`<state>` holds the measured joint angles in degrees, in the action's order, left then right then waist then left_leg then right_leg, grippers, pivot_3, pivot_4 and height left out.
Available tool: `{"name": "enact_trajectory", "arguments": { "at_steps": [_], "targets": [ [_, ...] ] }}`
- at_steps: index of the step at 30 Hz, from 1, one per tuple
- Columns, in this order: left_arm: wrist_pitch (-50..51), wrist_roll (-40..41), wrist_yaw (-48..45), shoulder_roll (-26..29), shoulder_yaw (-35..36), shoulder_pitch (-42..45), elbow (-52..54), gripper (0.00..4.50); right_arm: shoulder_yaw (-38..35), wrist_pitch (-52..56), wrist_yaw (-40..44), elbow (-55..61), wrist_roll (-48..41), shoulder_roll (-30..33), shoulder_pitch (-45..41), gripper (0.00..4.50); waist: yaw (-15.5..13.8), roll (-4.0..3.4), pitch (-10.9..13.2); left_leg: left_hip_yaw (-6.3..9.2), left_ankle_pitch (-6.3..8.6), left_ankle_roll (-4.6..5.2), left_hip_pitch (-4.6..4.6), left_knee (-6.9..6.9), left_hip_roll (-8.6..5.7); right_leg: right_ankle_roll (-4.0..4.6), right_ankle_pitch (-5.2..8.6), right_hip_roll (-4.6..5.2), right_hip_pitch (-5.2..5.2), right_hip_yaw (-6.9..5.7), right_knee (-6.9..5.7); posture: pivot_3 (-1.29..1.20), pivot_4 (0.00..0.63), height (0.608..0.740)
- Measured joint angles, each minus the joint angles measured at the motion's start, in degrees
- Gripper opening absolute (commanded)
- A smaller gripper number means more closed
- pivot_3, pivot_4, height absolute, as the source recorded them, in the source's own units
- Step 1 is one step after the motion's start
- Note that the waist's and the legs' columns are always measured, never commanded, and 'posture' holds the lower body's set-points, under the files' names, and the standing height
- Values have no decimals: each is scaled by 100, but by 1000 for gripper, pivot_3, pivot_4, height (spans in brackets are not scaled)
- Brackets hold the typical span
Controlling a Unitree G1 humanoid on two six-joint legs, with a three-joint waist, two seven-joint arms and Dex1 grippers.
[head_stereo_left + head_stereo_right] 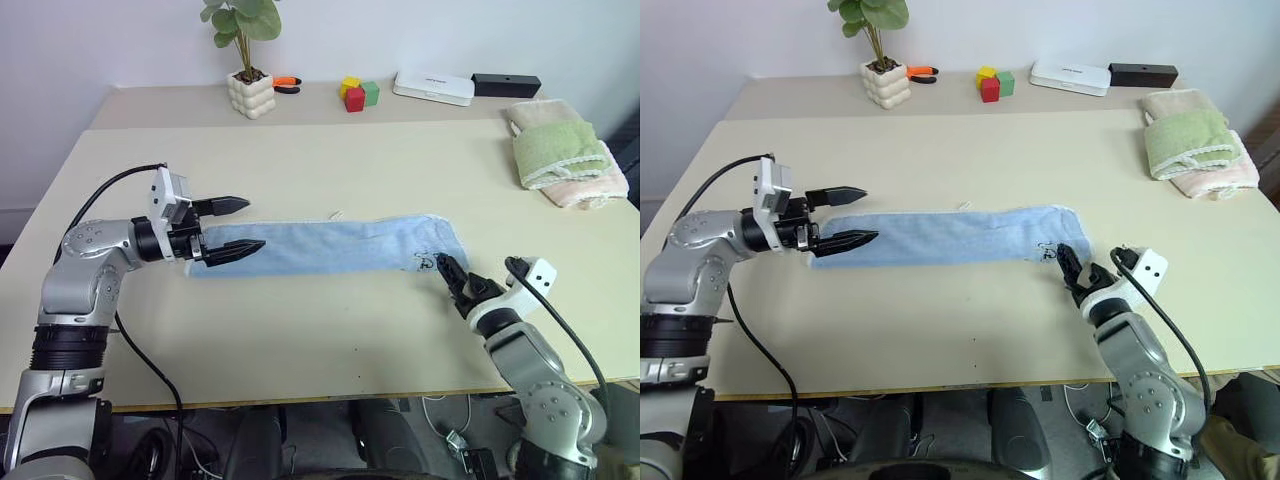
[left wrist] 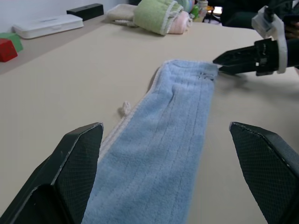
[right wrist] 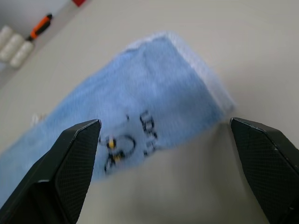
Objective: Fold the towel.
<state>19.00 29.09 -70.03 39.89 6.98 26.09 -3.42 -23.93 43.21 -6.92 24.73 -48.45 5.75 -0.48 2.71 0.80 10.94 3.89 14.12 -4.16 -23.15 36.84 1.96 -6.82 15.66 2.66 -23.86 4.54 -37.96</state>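
With both the left gripper [image 1: 238,227] and right gripper [image 1: 449,271] spread empty, the soft, light, floppy towel [image 1: 330,247] is best pinched at an end corner.

- The left gripper [image 1: 232,228] is pointing roughly level and across toward the robot's right, its two black fingers standing wide apart and holding nothing.
- The right gripper [image 1: 450,272] is pointing forward, angled slightly downward; its fingers are apparently spread wide too, and empty.
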Motion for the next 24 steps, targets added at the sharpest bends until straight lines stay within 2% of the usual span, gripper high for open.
{"name": "enact_trajectory", "arguments": {
  "at_steps": [2, 5, 12, 13, 20, 24],
  "targets": [
    [52, 38, 65, 0, 63, -83, 93, 4433, 61, -106, 0, -88, 101, -19, -60, 4500, 3, 2, -1, 0, 0, 0, 1, 0, 0, 0, 0, 0, 0, 0, 0, 0, 150, 740],
    [74, 72, 236, -17, 88, -199, 264, 4500, 86, -293, -104, -326, 240, -163, -259, 3708, 12, 14, -8, 0, 0, 0, 5, 0, 1, 0, 0, -1, 4, 1, 0, 0, 150, 740],
    [75, 149, 479, -42, 106, -290, 358, 4500, -22, -446, -425, -848, 235, -414, -854, 230, 122, 15, -9, 0, 0, 0, 9, -4, 5, 1, 0, -6, 6, 1, 0, 0, 150, 740],
    [74, 151, 499, -53, 106, -290, 358, 4500, -13, -475, -440, -868, 243, -415, -916, 47, 125, 15, -9, 0, 0, 0, 10, -4, 4, 1, 0, -5, 7, 1, 0, 0, 150, 740],
    [52, 154, 594, -59, 107, -290, 351, 4500, -11, -492, -583, -926, 270, -410, -1022, 47, 121, 15, -9, 0, 0, 0, 9, -4, 4, 1, 0, -4, 6, 0, 1, 0, 150, 740],
    [39, 156, 633, -59, 122, -291, 316, 4500, 51, -481, -564, -863, 375, -190, -905, 47, 106, 13, -7, 0, 0, 0, 5, -7, 2, 0, 1, -1, 6, 0, 7, 0, 150, 740]
  ]
}}
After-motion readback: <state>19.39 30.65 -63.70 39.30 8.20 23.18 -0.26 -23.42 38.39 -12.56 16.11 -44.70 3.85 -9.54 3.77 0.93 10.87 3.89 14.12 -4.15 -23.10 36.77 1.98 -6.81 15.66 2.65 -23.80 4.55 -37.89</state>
